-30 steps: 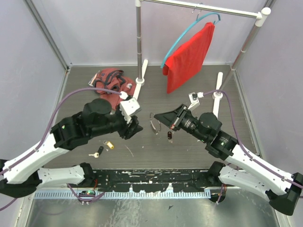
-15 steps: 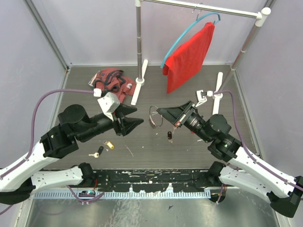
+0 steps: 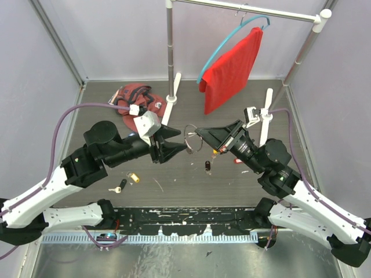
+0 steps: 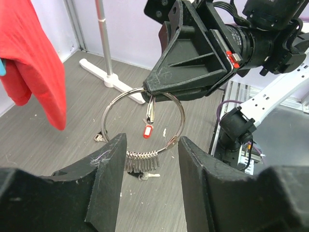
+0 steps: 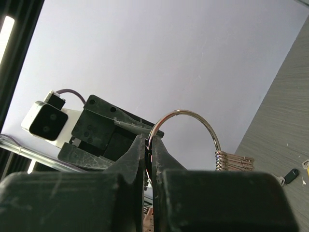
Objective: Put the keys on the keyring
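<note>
While R gripper [image 4: 150, 92] pinches keyring [image 5: 179, 110] (red-tagged key [image 4: 147, 129] on the table), L gripper [image 3: 177, 141] gapes nearby.

both arms [image 3: 35, 200]: white links | black joints | purple cables [image 3: 65, 123]

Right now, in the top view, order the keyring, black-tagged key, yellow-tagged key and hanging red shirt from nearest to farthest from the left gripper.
1. keyring, just right of its jaws.
2. black-tagged key, on the table, right.
3. yellow-tagged key, on the table, left.
4. hanging red shirt, far back right.
</note>
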`<control>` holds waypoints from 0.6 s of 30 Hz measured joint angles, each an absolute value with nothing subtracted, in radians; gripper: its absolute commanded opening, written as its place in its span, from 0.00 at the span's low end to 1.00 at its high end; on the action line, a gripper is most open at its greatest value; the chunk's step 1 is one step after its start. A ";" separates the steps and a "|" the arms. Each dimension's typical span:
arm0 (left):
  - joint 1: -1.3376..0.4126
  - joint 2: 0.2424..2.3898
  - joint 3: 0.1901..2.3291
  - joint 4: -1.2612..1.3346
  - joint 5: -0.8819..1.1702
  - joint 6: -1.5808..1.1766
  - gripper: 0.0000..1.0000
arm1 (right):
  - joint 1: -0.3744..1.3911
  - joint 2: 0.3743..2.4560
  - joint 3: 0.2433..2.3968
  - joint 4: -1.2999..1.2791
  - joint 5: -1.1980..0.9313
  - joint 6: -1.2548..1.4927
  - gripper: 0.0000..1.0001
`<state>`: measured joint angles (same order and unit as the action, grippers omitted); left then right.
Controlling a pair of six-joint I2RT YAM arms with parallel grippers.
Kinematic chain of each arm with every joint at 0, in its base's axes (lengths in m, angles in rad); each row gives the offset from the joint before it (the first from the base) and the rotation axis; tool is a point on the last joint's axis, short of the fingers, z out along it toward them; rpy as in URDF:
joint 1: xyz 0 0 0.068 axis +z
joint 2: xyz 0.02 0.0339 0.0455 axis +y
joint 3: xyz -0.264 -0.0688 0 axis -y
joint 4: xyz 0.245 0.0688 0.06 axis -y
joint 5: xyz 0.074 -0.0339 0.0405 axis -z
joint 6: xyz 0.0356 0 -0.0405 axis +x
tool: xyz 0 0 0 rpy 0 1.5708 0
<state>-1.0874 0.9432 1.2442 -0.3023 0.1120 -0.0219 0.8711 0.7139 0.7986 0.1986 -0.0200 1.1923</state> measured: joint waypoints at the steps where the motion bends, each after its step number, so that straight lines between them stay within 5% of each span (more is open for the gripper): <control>1: -1.087 0.945 1.244 -0.300 0.115 -0.019 0.51 | 0.871 0.711 0.799 0.201 -0.020 1.196 0.01; 18: -1.087 0.994 1.270 -0.262 0.138 -0.004 0.38 | 0.871 0.707 0.799 0.201 -0.022 1.211 0.01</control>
